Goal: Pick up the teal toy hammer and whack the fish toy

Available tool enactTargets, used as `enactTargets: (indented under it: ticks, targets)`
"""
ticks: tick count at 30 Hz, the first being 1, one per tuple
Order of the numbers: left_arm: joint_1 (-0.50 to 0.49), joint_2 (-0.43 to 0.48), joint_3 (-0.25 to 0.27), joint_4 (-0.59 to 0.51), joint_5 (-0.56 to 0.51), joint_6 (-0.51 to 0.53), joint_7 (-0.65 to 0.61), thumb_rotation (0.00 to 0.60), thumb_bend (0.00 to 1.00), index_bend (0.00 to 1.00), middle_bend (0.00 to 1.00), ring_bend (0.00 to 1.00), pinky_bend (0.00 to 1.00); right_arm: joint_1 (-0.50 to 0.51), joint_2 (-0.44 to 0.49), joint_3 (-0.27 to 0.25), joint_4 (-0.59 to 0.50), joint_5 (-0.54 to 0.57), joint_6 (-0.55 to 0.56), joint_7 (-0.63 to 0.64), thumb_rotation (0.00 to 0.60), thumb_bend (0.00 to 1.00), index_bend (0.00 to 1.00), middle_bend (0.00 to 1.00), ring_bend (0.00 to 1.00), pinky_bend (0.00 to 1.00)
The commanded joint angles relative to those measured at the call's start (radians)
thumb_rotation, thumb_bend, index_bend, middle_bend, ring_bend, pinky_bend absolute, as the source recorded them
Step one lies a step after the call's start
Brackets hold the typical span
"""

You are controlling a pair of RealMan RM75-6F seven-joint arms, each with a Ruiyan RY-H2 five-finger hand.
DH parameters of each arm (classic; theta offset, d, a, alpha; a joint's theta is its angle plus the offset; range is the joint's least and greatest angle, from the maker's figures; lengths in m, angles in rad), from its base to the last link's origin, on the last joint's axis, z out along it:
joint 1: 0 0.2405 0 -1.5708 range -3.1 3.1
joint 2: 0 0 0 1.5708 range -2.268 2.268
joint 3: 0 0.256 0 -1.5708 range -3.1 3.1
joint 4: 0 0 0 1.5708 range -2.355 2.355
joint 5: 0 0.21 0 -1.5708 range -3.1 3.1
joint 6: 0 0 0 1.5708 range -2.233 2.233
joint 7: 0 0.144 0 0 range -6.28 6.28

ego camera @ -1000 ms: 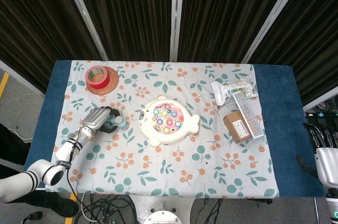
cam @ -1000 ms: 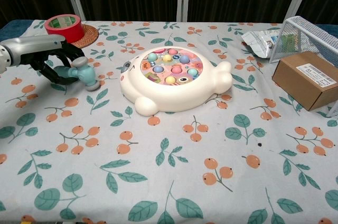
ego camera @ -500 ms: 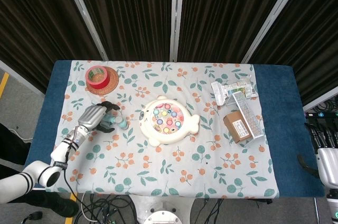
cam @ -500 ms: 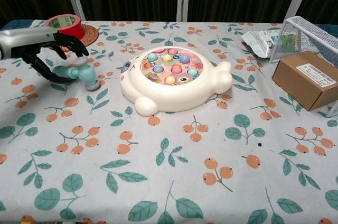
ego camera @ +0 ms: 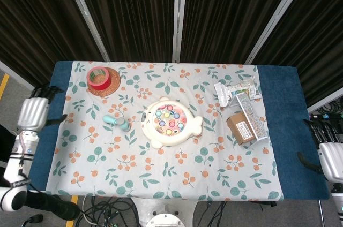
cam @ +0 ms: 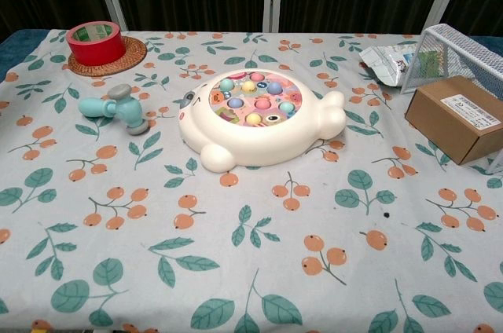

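Note:
The teal toy hammer (ego camera: 117, 122) (cam: 118, 107) lies free on the floral cloth, just left of the white fish toy (ego camera: 170, 121) (cam: 255, 117) with its coloured pegs. Nothing touches the hammer. My left hand (ego camera: 35, 112) hangs beyond the table's left edge, far from the hammer, fingers apart and holding nothing. Off the table's right edge my right hand (ego camera: 329, 157) is likewise empty with fingers apart. Neither hand shows in the chest view.
A red tape roll (ego camera: 98, 77) (cam: 94, 40) sits on a woven coaster at the back left. At the right are a cardboard box (ego camera: 240, 128) (cam: 458, 117), a wire mesh basket (ego camera: 251, 113) (cam: 460, 46) and foil packets (ego camera: 236, 90) (cam: 389, 58).
My left hand has let go of the hammer and pulled back left, off the table. The hammer stays on the cloth where it was. The right hand has barely moved.

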Motion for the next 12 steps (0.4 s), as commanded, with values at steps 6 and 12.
enactTargets:
  ticks: [6,12]
  targets:
    - [0.227,0.087,0.090,-0.228,0.039,0.263,0.142,0.600,0.16,0.27,0.22,0.09,0.13,0.017,-0.018,-0.004,0.026,-0.025,-0.001,0.026,0.600,0.22,0.04,0.13,0.00,0.00]
    - [0.284,0.088,0.126,-0.290,0.099,0.318,0.186,0.600,0.16,0.27,0.22,0.09,0.11,-0.002,-0.031,-0.014,0.011,-0.019,0.023,0.002,0.600,0.22,0.04,0.13,0.00,0.00]
